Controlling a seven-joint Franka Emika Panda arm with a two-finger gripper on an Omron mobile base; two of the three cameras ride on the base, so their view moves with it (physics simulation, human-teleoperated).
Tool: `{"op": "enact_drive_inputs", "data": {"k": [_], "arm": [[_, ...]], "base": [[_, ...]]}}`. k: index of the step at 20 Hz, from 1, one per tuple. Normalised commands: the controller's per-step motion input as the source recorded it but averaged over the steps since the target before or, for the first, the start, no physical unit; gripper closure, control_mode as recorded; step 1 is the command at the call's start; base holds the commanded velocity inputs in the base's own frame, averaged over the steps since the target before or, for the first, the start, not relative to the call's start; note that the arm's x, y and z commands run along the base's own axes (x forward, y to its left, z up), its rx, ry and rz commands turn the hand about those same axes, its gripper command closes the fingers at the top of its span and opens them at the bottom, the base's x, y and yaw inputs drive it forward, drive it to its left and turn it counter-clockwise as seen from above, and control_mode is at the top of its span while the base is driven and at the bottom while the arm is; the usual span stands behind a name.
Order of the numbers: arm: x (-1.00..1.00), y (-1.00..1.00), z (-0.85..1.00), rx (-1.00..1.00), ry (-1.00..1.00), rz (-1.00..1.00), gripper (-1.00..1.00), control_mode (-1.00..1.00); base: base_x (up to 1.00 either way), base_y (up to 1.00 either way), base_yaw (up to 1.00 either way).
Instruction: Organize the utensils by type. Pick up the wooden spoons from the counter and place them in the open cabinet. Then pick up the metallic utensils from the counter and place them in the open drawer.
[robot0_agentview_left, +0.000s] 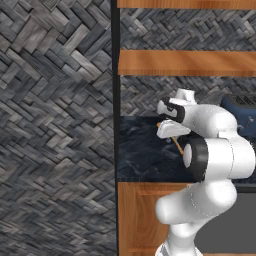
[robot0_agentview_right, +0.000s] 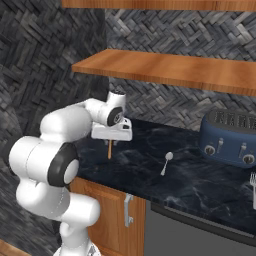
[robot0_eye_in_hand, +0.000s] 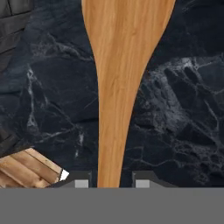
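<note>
Gripper open around large wooden spoon, handle between both tips, broad bowl lying on black counter in hand view. Right base view adds silver metal spoon lying on counter beside blue toaster; left base view adds bare shelf overhead.

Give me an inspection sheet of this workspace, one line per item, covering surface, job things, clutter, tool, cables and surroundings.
Surface: black marble-veined countertop, above orange-brown low cabinets.
Job's things: tan wooden spoon lies on the countertop, under the tool; small silver metal spoon lies on the countertop, apart from the tool.
Clutter: dark blue toaster stands at the countertop's back; a pale fork-like utensil at the right edge, cut off.
Tool: two-finger tool, fingers on either side of the wooden spoon's handle, open.
Cables: nothing seen.
Surroundings: brown wooden shelf above; grey herringbone tile wall.
</note>
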Motion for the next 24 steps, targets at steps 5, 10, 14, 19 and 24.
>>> {"op": "enact_drive_inputs", "data": {"k": [5,10,14,19,24], "arm": [[-0.21,0.0,0.49,0.0,-0.1,0.11,1.0,-1.0],[-0.2,0.0,0.4,0.0,-0.08,0.03,1.0,-1.0],[-0.2,0.0,0.43,0.0,-0.07,0.01,1.0,-1.0],[-0.23,0.0,0.36,0.0,-0.13,0.01,1.0,-1.0],[-0.05,0.0,0.05,0.0,-0.02,0.02,1.0,-1.0]], "base": [[0.0,0.0,0.0],[0.0,0.0,0.0],[0.0,0.0,0.0],[0.0,0.0,0.0],[0.0,0.0,0.0]]}}
